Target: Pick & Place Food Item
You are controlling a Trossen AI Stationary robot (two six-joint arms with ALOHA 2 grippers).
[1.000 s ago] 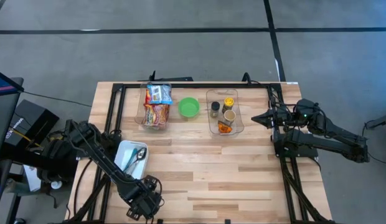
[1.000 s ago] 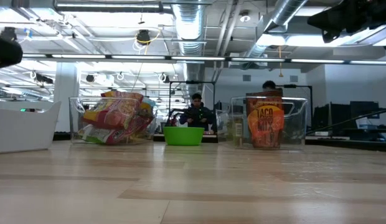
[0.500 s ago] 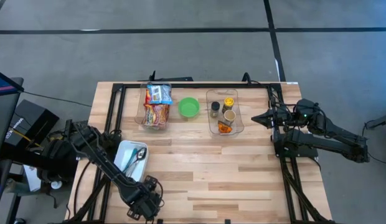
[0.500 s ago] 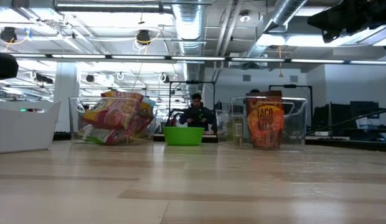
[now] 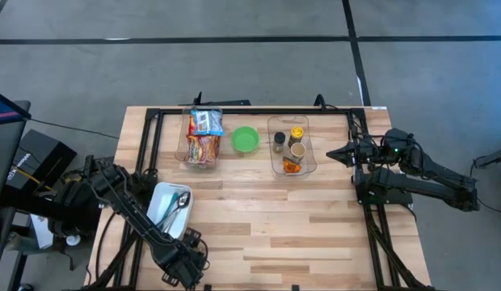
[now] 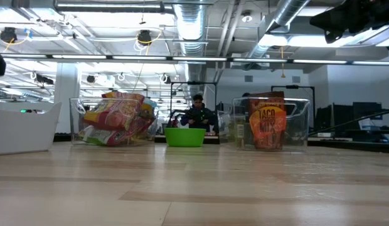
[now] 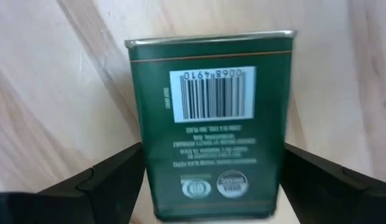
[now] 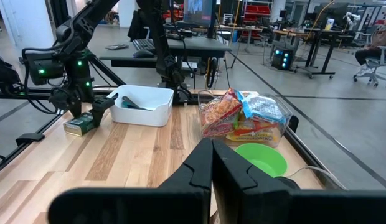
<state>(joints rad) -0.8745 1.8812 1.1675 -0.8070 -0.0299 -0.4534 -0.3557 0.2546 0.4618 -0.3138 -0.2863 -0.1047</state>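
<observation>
A green rectangular tin (image 7: 208, 124) with a barcode label lies flat between the fingers of my left gripper (image 7: 211, 186), near the table's near left corner. In the right wrist view the tin (image 8: 81, 124) shows low at the wooden table top, under my left gripper (image 8: 78, 111). In the high view my left gripper (image 5: 180, 263) hides the tin. My right gripper (image 5: 331, 152) is shut and empty, held above the table's right side beside the right bin. My left gripper pinches the tin's two long narrow sides (image 7: 148, 168) between its two fingers, near the end away from the barcode. The fingers come from above, pointing down, and lie across the tin. The tin is level, barcode face up; whether it is clear of the table I cannot tell.
A white tub (image 5: 157, 196) with a spoon stands just beyond my left gripper. At the back stand a clear bin of snack bags (image 5: 203, 137), a green bowl (image 5: 245, 140) and a clear bin (image 5: 303, 166) of jars and a taco mix packet. People show in the room behind.
My left gripper has gone a little toward the table's left edge, staying low near the near edge.
</observation>
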